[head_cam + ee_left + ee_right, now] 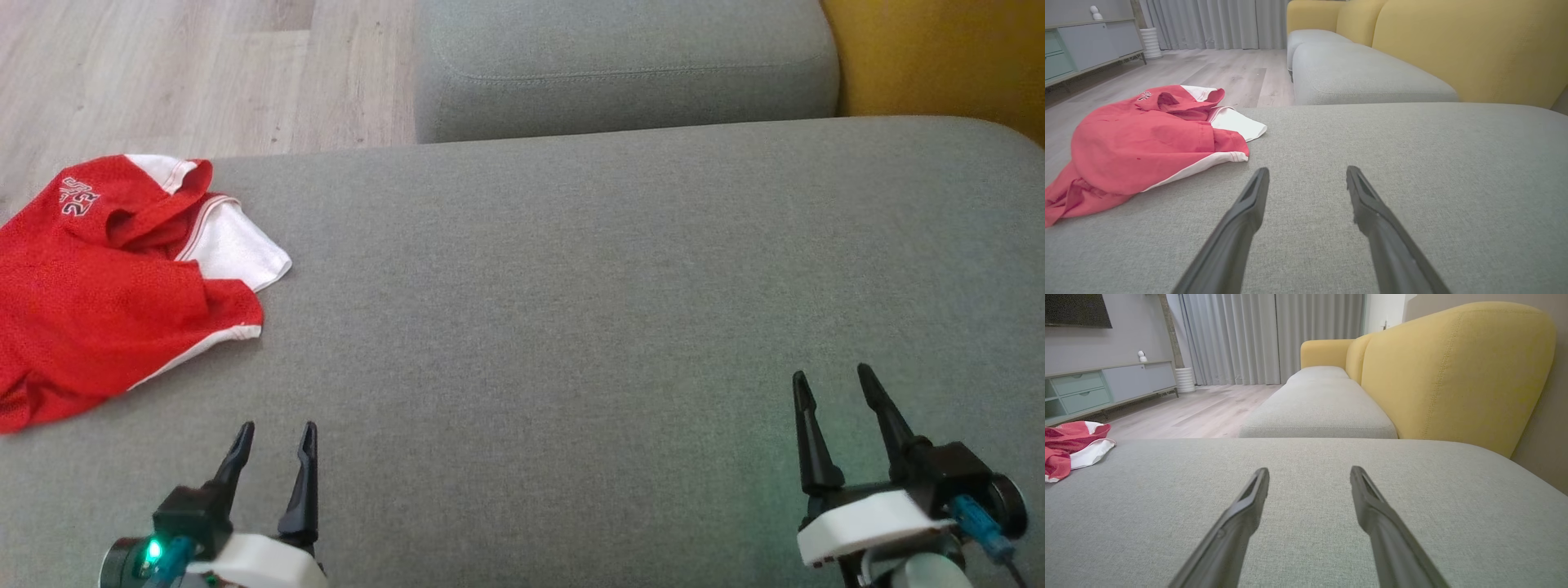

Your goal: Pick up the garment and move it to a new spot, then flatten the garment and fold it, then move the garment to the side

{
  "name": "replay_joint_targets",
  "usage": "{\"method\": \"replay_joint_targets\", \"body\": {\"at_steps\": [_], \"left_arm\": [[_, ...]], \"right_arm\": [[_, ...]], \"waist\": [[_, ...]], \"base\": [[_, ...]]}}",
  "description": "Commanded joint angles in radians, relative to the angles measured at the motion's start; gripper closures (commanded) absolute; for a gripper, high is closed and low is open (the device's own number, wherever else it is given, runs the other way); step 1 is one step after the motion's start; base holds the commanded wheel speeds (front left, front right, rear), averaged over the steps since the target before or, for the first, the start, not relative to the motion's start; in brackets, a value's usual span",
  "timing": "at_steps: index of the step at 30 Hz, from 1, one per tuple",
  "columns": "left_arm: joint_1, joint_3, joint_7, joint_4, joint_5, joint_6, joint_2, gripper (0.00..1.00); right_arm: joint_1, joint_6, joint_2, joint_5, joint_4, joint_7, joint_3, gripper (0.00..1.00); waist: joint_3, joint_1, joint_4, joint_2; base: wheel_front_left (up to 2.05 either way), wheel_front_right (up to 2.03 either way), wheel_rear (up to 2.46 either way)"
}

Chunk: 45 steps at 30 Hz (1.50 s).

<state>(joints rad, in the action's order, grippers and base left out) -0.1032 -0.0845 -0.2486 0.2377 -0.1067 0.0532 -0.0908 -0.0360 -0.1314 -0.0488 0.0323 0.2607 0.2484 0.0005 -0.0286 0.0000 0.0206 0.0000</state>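
The grey seat cushion (571,286) lies open ahead of the left claw (277,428) and right claw (833,374). A crumpled shirt (106,286) heaps at its left edge, and a yellow backrest (1453,375) walls the right.

One garment (106,278), two cushions — near cushion (571,327), far cushion (620,65) — two hands: left hand (277,429), right hand (832,374).

Red-and-white mesh cloth garment (98,286): matt, fine open weave. Wide grey sofa seat (612,269): coarse woven fabric, matt. Yellow padded backrest (1453,371): tighter-weave cloth, stitched seam. Pale plank floor (163,65): wood-look, smooth. Left gripper (278,426), right gripper (831,372): dark matt plastic fingers, white smooth plastic shells.
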Motion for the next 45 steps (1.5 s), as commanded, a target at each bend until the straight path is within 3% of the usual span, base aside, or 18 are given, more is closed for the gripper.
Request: {"method": "replay_joint_targets", "body": {"at_steps": [1,19,23,34,39,45], "left_arm": [[0.034,0.036,-0.013,-0.027,0.013,0.002,-0.007,0.00],[0.048,0.064,-0.013,0.006,-0.012,0.032,0.012,0.00],[0.056,0.064,-0.013,0.007,-0.013,0.035,0.017,0.00],[0.020,0.085,-0.013,0.002,-0.029,0.026,0.027,0.00],[-0.019,0.117,-0.013,-0.014,-0.043,0.021,0.029,0.00],[-0.014,0.135,-0.013,-0.032,-0.056,0.024,0.030,0.00]], "right_arm": [[0.014,0.001,-0.006,-0.010,-0.025,0.013,0.022,0.00],[0.017,0.001,-0.004,0.033,0.025,0.013,0.035,0.00],[0.010,0.001,-0.004,0.038,0.021,0.013,0.050,0.00],[0.013,0.001,-0.010,0.050,0.031,0.013,0.112,0.00],[0.034,0.001,-0.010,0.052,0.042,0.013,0.160,0.00],[0.047,0.001,-0.010,0.053,0.047,0.013,0.189,0.00]], "waist": [[0.000,0.0000,-0.001,0.0000],[-0.001,0.0000,0.012,0.0000],[-0.008,0.0000,0.065,0.0000],[-0.041,0.0000,0.332,0.0000],[-0.046,0.0000,0.381,0.0000],[-0.036,0.0000,0.375,0.0000]], "base": [[0.00,0.00,0.00],[0.00,0.00,0.00],[0.00,0.00,0.00],[0.00,0.00,0.00],[0.00,0.00,0.00],[0.00,0.00,0.00]]}}
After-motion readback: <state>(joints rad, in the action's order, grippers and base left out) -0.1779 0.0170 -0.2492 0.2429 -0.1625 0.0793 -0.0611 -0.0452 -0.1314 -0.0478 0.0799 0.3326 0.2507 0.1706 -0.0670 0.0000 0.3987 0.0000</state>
